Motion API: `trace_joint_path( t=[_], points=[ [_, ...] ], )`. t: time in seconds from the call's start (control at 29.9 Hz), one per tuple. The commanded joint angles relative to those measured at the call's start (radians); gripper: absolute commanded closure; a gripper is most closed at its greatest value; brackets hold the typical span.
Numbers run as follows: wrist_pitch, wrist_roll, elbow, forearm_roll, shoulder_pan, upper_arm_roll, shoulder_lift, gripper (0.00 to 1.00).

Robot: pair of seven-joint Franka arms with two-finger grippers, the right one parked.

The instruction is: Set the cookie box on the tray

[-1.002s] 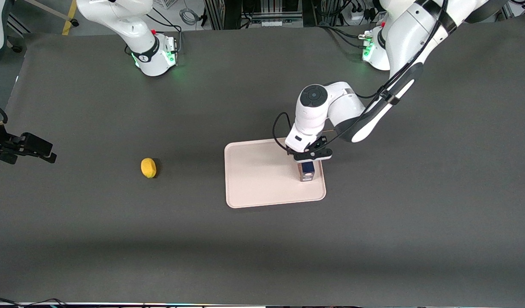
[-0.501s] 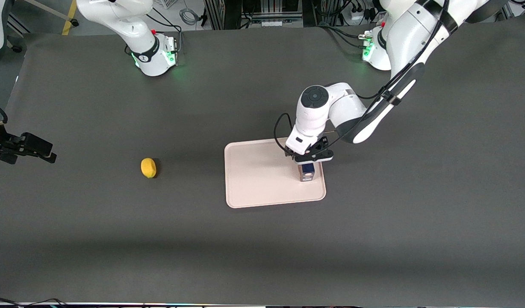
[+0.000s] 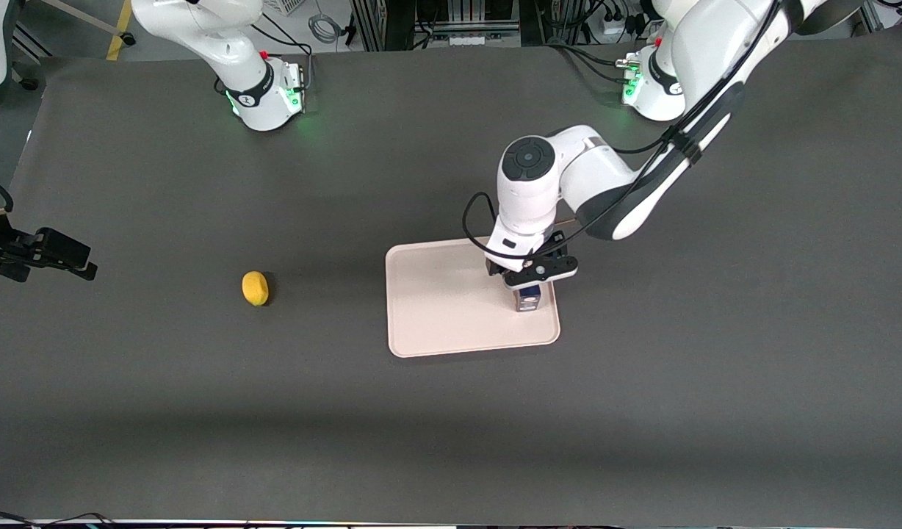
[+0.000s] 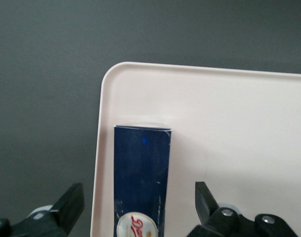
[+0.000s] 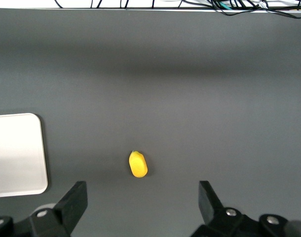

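So the cookie box (image 4: 141,177) is lying flat on the tray (image 3: 444,316), tucked right alongside the rim at the working arm's end. The gripper (image 4: 139,207) hangs straight above it with its fingers (image 4: 70,205) spread wide, clear air between each one and the box, so nothing's pinched. In the front view the gripper (image 3: 532,279) covers most of the box (image 3: 528,300); only its nearer end pokes out.

The bit that matters: the box's long axis runs along that tray rim, toward and away from the front camera, and the fingers straddle it across its narrow width. My read is the placing is basically done and what's left is a straight lift, with no sideways drift, since the box sits so close to the rim.

There's a yellow lump (image 3: 255,287) well off toward the parked arm's end, not involved.
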Motion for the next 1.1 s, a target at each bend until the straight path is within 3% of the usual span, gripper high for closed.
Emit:
trace_joint_path(
  t=[0.0,0.27,0.53,0.67,0.94,1.07],
  points=[
    [-0.179,0.069,0.109,-0.071,0.001,-0.022,-0.043,0.00],
    [-0.377,0.393,0.263,-0.229,0.026,0.008,-0.116,0.00],
    [-0.448,0.727,0.320,-0.324,0.040,0.168,-0.195,0.00],
    [-0.451,0.864,0.318,-0.352,0.075,0.226,-0.228,0.00],
    [-0.477,1.071,0.320,-0.358,0.207,0.237,-0.247,0.00],
    [-0.477,1.140,0.312,-0.429,0.250,0.286,-0.283,0.00]
  ],
)
